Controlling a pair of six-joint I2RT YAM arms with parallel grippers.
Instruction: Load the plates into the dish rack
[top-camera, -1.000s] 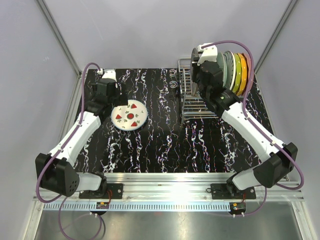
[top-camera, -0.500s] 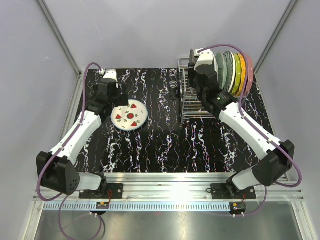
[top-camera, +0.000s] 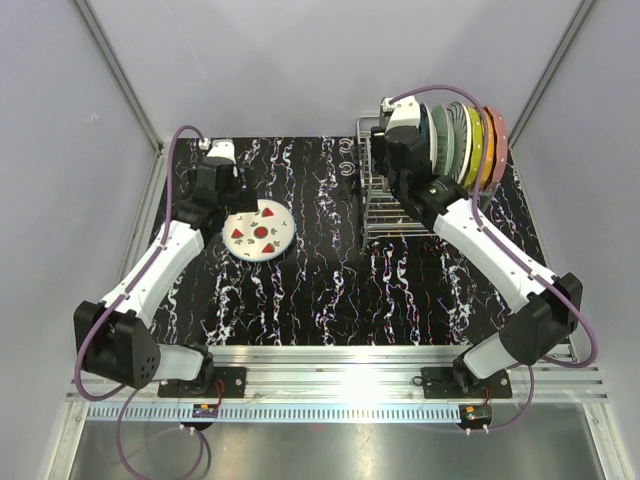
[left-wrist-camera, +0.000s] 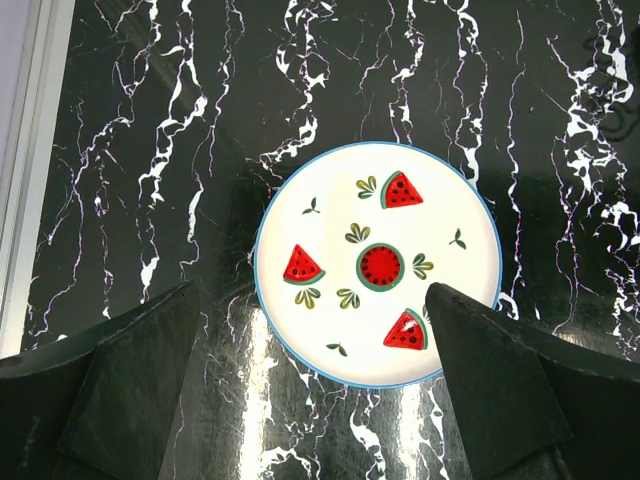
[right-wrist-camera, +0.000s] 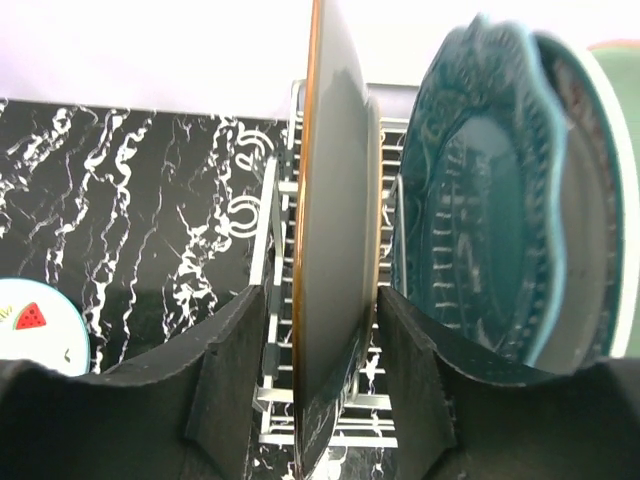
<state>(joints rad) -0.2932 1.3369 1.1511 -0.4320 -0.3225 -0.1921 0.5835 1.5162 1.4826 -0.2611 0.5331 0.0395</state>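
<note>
A watermelon-patterned white plate (left-wrist-camera: 375, 265) lies flat on the marbled table (left-wrist-camera: 150, 150).

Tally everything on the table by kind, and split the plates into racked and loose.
Plates upright in the dish rack: at least 6; they overlap
Watermelon plate flat on the table: 1
Dish rack: 1
Total: at least 8

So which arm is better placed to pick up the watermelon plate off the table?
Left. The left gripper hangs open right over the watermelon plate. The right gripper is at the dish rack, jaws loosely around a dark plate standing there.
</note>
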